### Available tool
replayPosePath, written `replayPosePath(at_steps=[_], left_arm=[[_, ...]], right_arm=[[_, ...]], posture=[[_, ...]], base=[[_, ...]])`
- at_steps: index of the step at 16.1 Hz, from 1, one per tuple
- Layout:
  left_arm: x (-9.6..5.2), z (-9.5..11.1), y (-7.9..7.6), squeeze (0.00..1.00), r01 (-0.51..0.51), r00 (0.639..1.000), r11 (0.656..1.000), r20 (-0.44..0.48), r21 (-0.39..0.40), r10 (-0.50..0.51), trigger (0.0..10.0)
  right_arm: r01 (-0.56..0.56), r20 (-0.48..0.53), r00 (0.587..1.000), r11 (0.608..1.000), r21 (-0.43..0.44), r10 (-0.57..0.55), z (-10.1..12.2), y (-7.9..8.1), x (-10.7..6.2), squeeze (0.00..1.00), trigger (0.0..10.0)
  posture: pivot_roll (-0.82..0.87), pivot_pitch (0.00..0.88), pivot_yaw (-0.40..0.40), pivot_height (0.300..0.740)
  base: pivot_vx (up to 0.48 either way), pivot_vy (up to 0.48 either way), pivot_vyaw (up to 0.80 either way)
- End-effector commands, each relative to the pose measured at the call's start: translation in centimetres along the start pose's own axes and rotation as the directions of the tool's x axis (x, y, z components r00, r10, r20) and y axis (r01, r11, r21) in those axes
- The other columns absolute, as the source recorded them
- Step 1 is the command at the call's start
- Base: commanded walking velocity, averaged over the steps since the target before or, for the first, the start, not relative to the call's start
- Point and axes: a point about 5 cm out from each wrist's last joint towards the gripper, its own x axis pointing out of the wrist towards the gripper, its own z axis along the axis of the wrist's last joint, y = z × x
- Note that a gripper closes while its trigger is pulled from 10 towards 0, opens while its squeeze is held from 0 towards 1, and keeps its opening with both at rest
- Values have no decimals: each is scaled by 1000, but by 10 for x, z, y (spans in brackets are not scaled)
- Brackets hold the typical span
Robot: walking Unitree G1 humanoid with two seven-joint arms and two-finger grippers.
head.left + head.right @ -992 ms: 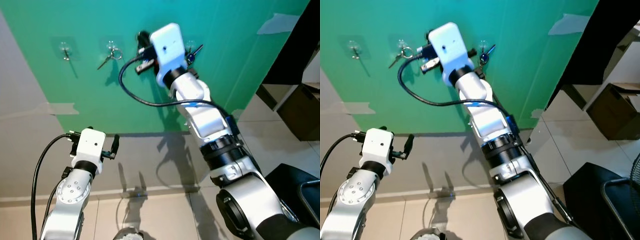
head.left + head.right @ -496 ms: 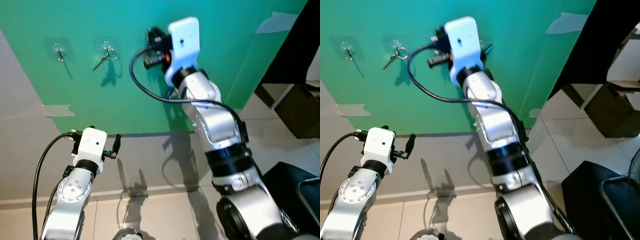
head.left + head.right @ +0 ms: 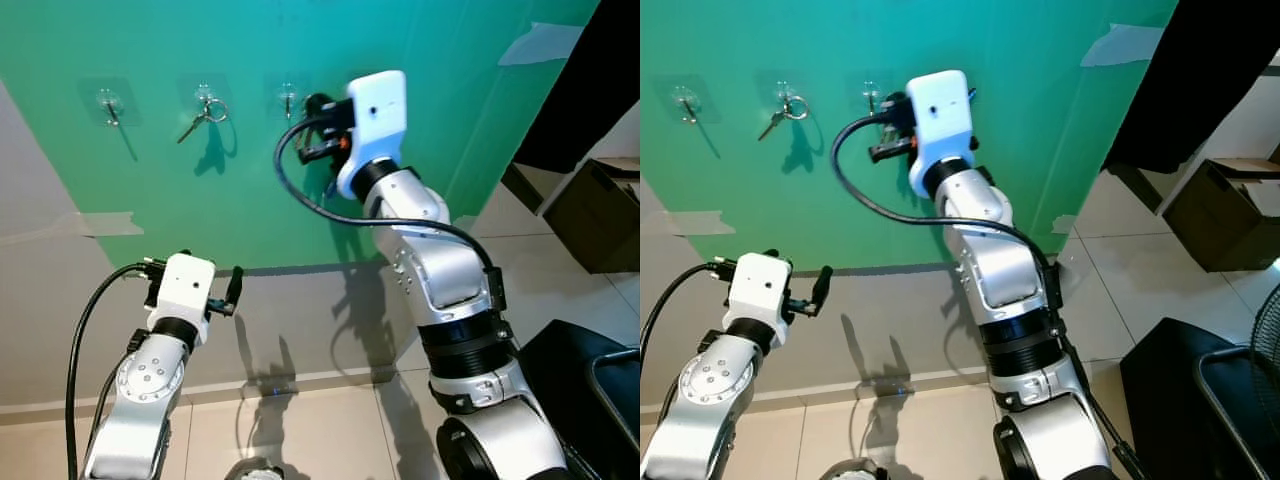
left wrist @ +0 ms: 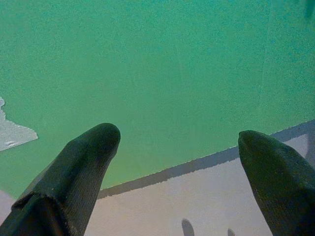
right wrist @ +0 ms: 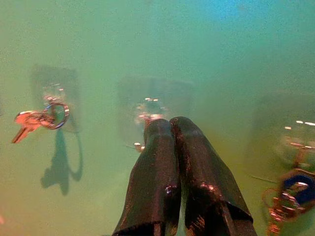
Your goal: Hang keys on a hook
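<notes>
- My right gripper is raised to the green board, its two fingers clenched tip to tip right in front of the bare hook
- I see no key or ring between those fingers; a small glint sits by one finger just under the bare hook, and I cannot tell whether it belongs to the hook or to something else
- The keys are on the board: a blue-tagged bunch hangs from the next peg on one side of the bare hook, and a single key on a ring hangs from the peg on the other side
- One more peg, the far hook, stands beyond the single key from the bare hook and carries nothing
- My left gripper sits low, well below the bare hook, fingers spread wide apart and holding nothing, pointed at the lower edge of the green board
- My reading: the hanging itself looks still to be done, since both sets of keys hang free and my right fingers appear empty, so the step in hand is the approach to the keys
- The next move, as I judge it, calls for moving the right gripper sideways from the bare hook to grip the blue-tagged bunch, which hangs near
- If the glint is in fact a ring, I would first need to part my fingers at the bare hook
</notes>
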Motion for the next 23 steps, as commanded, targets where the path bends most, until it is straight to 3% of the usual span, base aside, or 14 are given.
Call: replayPosePath(at_steps=[1,6,11,13,14,16,19,23], left_arm=[[1,2,-4,0,15,1000,1000,5,-5,-15,10000],[0,1,-6,0,-1,1000,1000,4,-21,2,10000],[-1,0,-11,0,-14,1000,999,2,-44,14,10000],[-1,-1,-13,0,-17,1000,998,-1,-52,17,10000],[-2,-2,-13,0,-20,1000,998,-5,-58,20,10000],[-4,-4,-13,0,-26,1000,998,-9,-61,25,10000],[-3,-4,-13,0,-24,1000,998,-8,-57,23,10000],[2,-4,-14,0,-6,1000,998,-8,-58,6,10000]], right_arm=[[-10,-15,1000,1000,-13,10,-1,0,0,0,10000],[-90,-69,995,957,-274,74,-9,-7,3,0,10000],[-185,-128,981,898,-399,146,-20,-8,2,0,10000],[-184,-122,982,897,-402,146,-18,-10,3,0,10000],[-143,-107,988,922,-359,111,-15,-14,5,0,10000],[34,-80,996,989,-145,-46,-10,-29,7,0,10000],[74,-64,994,986,-147,-84,-7,-35,6,0,10000],[31,-55,997,975,-220,-44,-3,-30,8,0,10000]], posture=[[234,0,-31,740],[237,0,-58,740],[227,0,-86,740],[225,0,-94,740],[226,0,-97,740],[227,0,-96,740],[222,0,-87,740],[207,0,-80,740]], base=[[0,0,0],[0,0,0],[0,0,0],[0,0,0],[0,0,0],[0,0,0],[0,0,0],[0,0,0]])
